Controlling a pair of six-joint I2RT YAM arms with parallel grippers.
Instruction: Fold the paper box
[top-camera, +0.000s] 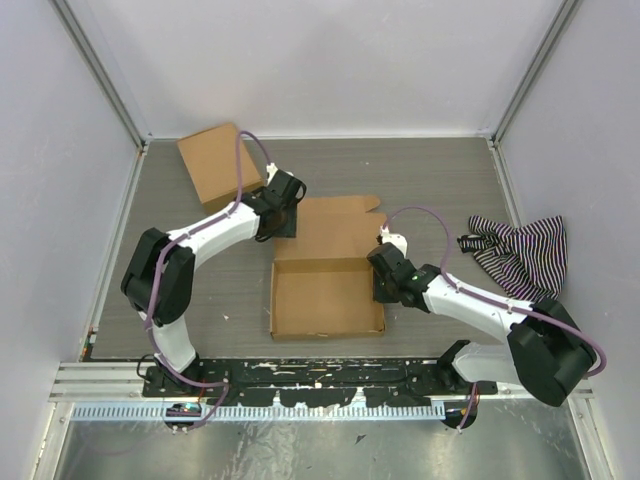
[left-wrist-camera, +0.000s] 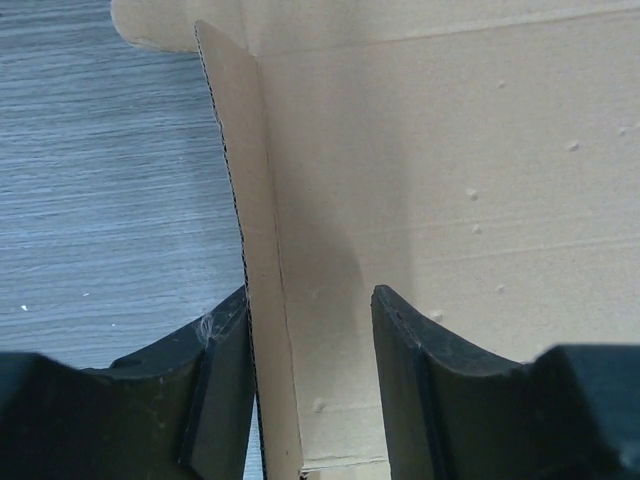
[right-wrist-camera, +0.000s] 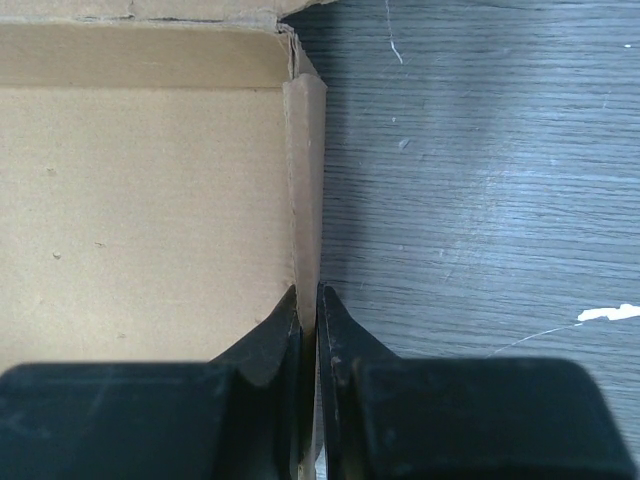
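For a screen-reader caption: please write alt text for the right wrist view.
The right gripper pinches the upright side wall of the paper box. The box's shallow brown inside lies left of the wall, the grey table right of it.

The paper box is plain brown; the smaller box brown too; the cloth black-and-white striped; the surface grey woodgrain.

Small box: I see a brown cardboard box near the far left corner of the tabletop
Cloth: I see striped fabric crumpled at the right edge
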